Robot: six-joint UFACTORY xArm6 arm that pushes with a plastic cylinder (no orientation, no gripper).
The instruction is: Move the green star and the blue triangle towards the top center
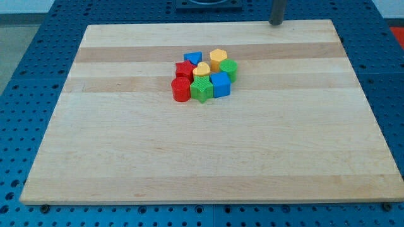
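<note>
The green star [201, 89] sits at the bottom of a tight cluster near the board's upper middle. The blue triangle [193, 58] is at the cluster's top left. My tip [276, 23] is at the board's top edge, right of centre, well apart from the cluster, up and to its right. It touches no block.
The cluster also holds a red star-like block [184, 70], a red cylinder [180, 89], a yellow heart [202, 69], a yellow hexagon [218, 58], a green cylinder [229, 69] and a blue cube [219, 84]. The wooden board [208, 151] lies on a blue perforated table.
</note>
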